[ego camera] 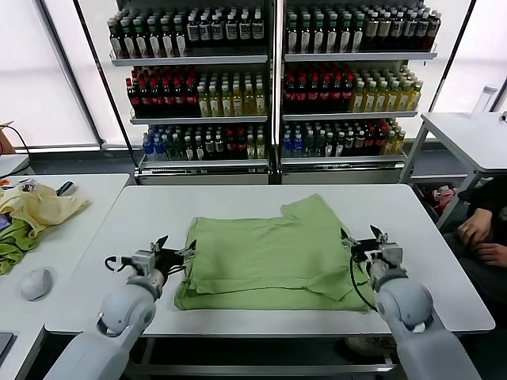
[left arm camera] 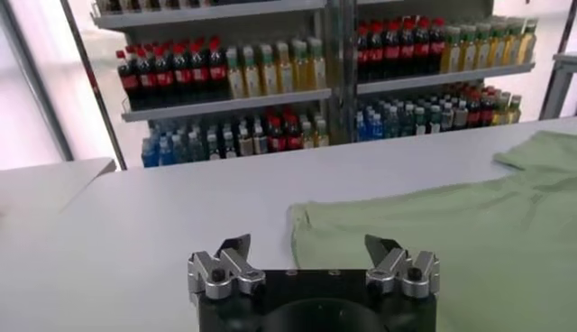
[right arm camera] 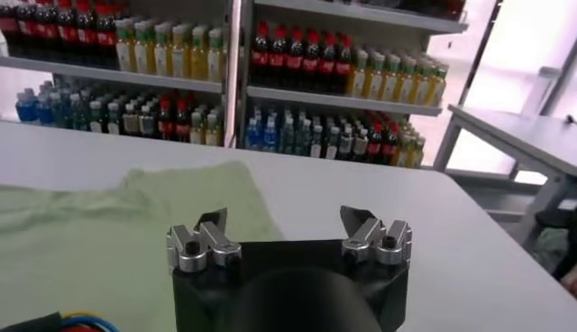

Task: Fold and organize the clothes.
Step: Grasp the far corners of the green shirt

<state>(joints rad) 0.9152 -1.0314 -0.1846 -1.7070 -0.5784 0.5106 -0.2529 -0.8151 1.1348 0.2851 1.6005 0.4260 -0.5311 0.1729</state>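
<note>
The light green shirt (ego camera: 273,257) lies partly folded on the white table (ego camera: 238,207), one sleeve sticking out toward the back right. My left gripper (ego camera: 176,252) hovers open at the shirt's left edge, holding nothing. My right gripper (ego camera: 362,237) hovers open at the shirt's right edge, also empty. In the left wrist view the left gripper (left arm camera: 308,245) stands wide with the shirt (left arm camera: 451,235) ahead of it. In the right wrist view the right gripper (right arm camera: 281,222) stands wide above the table, the shirt (right arm camera: 117,225) lying off to one side.
A pale yellow cloth (ego camera: 43,207) and a darker green cloth (ego camera: 12,249) lie on a side table at left, with a white mouse (ego camera: 36,283). Shelves of bottles (ego camera: 269,79) stand behind. A person's hands (ego camera: 483,233) show at far right beside another table (ego camera: 467,134).
</note>
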